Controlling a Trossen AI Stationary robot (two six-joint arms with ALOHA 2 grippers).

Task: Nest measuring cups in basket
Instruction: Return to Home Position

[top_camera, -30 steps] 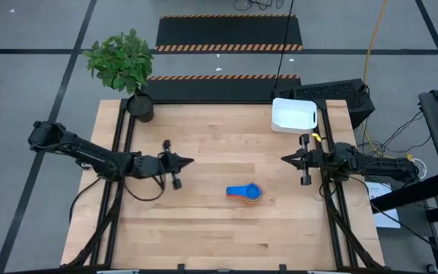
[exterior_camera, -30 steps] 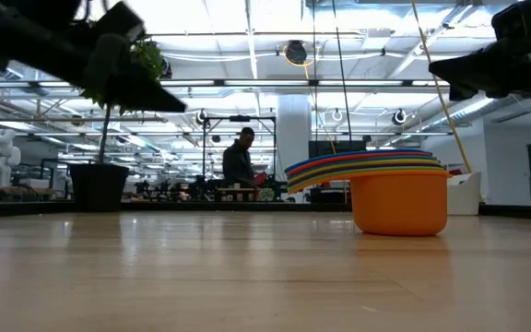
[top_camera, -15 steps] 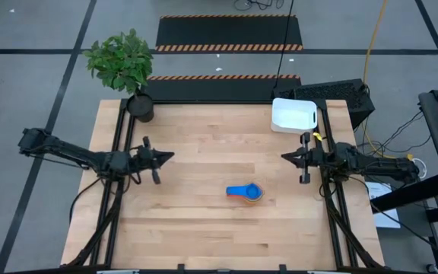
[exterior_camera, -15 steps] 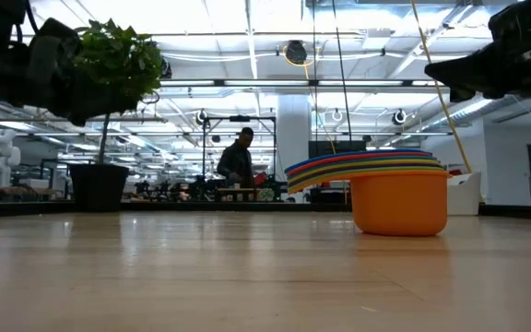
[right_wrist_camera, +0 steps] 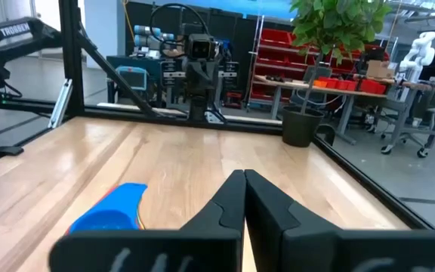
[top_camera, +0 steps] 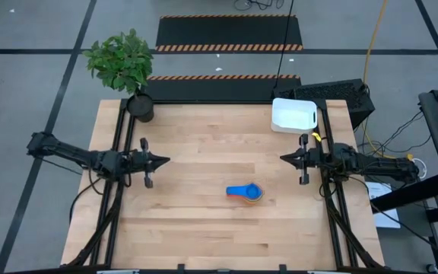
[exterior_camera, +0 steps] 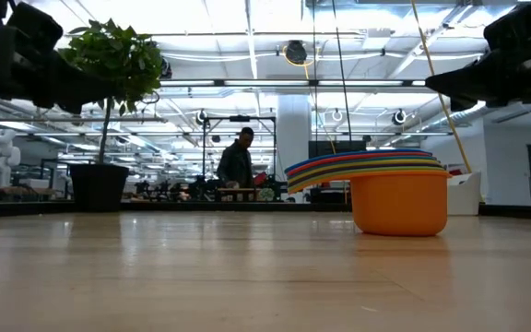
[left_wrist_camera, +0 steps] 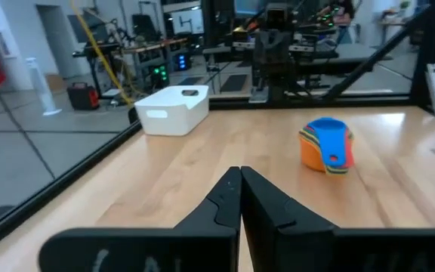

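Observation:
The measuring cups (top_camera: 245, 192) sit nested in one stack on the bare table, right of centre and toward the near edge; a blue cup is on top, an orange one (exterior_camera: 400, 201) at the bottom, handles fanned toward the left. The same stack (left_wrist_camera: 326, 145) shows in the left wrist view, and the stack (right_wrist_camera: 110, 213) in the right wrist view. The white basket (top_camera: 293, 114) stands at the far right corner, holding no cup. My left gripper (top_camera: 166, 160) hovers shut near the left edge. My right gripper (top_camera: 283, 158) hovers shut near the right edge.
A potted plant (top_camera: 131, 72) stands at the far left corner. Black frame rails (top_camera: 120, 129) run along the table's left and right sides. A person (exterior_camera: 238, 166) stands in the room beyond the far edge. Bare wood lies between the two grippers.
My left gripper has drawn back toward the table's left edge, away from the cup stack, and stays shut. The cup stack has not moved.

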